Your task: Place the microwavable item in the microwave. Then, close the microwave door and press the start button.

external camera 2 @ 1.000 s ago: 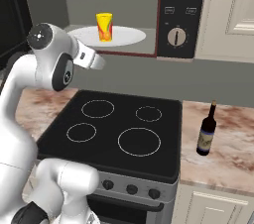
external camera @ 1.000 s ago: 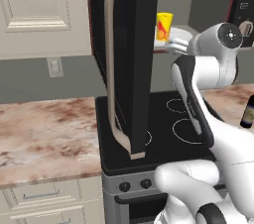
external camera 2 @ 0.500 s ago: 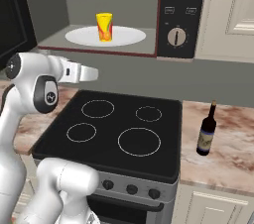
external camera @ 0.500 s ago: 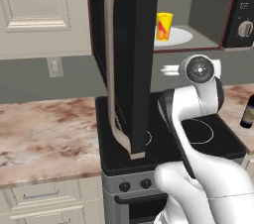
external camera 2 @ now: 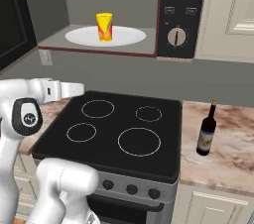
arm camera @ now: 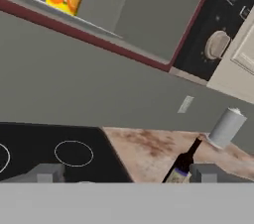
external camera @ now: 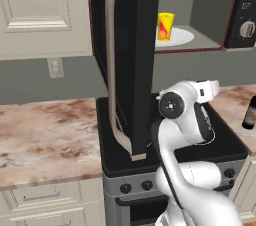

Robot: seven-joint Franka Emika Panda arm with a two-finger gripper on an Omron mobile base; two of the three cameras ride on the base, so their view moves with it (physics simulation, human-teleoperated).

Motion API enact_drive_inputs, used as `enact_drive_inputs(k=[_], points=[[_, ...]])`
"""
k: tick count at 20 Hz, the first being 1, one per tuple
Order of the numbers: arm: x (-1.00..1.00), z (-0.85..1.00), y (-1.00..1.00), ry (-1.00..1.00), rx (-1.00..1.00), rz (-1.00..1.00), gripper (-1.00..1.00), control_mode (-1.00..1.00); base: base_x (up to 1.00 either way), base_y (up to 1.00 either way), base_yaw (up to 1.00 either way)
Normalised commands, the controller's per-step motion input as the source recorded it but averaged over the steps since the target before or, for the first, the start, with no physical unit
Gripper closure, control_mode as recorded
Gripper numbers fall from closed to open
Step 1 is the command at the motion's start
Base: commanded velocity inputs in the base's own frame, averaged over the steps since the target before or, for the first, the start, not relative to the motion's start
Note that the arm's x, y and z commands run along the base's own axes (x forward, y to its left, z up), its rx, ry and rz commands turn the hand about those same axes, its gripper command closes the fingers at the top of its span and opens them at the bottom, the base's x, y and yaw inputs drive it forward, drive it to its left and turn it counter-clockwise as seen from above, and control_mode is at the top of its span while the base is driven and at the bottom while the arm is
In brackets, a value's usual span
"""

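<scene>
One cup (external camera 2: 104, 26) stood upright on the white plate (external camera 2: 130, 35) inside the microwave (external camera 2: 181, 15), so the placing step looked done, with the door and the start button remaining. The door (external camera: 131, 60) stood wide open, edge-on to the left base camera, its long beige handle (external camera: 113, 65) facing outward. The arm hung low over the stove (external camera 2: 119, 134), just beside the door's lower edge (touching or not could not be told). The likely risks, as a judgement: a sweep of the elbow could knock the door from the wrong side, or a hard push could slam it and tip the cup on its plate. A push taken near the hinge might slip off without turning the door. The bottle (external camera 2: 206, 131) on the counter (external camera 2: 225, 153) stood well apart from the door's path but near the route to the dial (external camera 2: 175, 36), so a low reach toward the control panel could topple it. The gripper (arm camera: 126, 172) had its fingers (arm camera: 47, 172) spread fully apart, holding nothing and touching nothing.
</scene>
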Motion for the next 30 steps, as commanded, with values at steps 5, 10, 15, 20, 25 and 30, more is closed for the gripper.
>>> enact_drive_inputs(k=[5, 10, 15, 20, 25, 30], points=[[-0.12, -0.16, 0.37, 0.02, -0.35, -0.24, -1.00, -1.00, 0.00, 0.00, 0.00], [0.00, -0.52, 0.13, -0.01, -0.34, -0.11, -1.00, -1.00, 0.00, 0.00, 0.00], [0.00, -0.55, 0.01, -0.08, -0.29, -0.01, -1.00, -1.00, 0.00, 0.00, 0.00], [-0.28, -0.08, 0.58, -0.03, -0.25, -0.10, -1.00, -1.00, 0.00, 0.00, 0.00], [-0.40, 0.05, 1.00, 0.00, -0.24, -0.18, -1.00, -1.00, 0.00, 0.00, 0.00], [-0.15, 0.05, 0.91, 0.00, -0.35, -0.25, -1.00, -1.00, 0.00, 0.00, 0.00]])
